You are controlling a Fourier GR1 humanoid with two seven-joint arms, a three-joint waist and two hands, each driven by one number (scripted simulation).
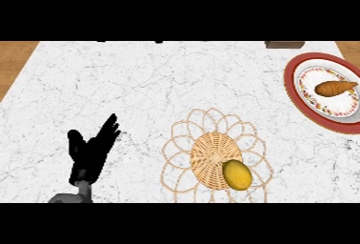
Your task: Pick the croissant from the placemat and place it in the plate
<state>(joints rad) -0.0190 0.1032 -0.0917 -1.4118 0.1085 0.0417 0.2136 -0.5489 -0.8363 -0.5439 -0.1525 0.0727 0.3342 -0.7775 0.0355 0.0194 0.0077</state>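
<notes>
A brown croissant (335, 87) lies on the white centre of a red-rimmed plate (298, 91) at the right edge of the counter. A woven wicker placemat (211, 155) with a looped border sits at lower centre. A yellow oval fruit (237, 175) rests on its lower right part. My left hand (91, 150) shows at lower left, open with fingers pointing up, apart from every object. My right hand does not appear in the head view.
The white marble counter (141, 86) spans the view, with wooden floor at the upper left and upper right corners. A dark brown object (284, 45) pokes in at the top right, just above the plate.
</notes>
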